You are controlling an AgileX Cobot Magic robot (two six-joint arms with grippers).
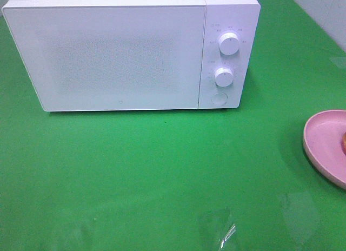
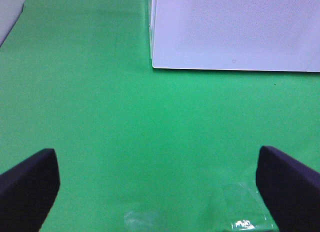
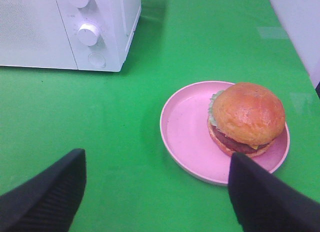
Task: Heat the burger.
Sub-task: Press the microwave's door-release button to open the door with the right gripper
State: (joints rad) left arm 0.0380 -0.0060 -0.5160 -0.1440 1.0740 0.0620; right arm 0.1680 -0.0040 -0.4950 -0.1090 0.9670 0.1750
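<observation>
The burger (image 3: 247, 118) is seated on the pink plate (image 3: 185, 127) at the right edge of the desk (image 1: 162, 170), ahead of the right claw (image 3: 156, 162), which is spread open and empty. The left claw (image 2: 156, 154), also spread empty, is pointed at the closed microwave (image 1: 108, 51), well apart from the burger.

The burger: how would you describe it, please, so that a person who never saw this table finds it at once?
Start from the white microwave on the green table; a pink plate lies to its right, nearer the front. The burger sits off-centre on that plate. It alone is food: glossy golden-brown bun, green lettuce, reddish-brown filling.
</observation>
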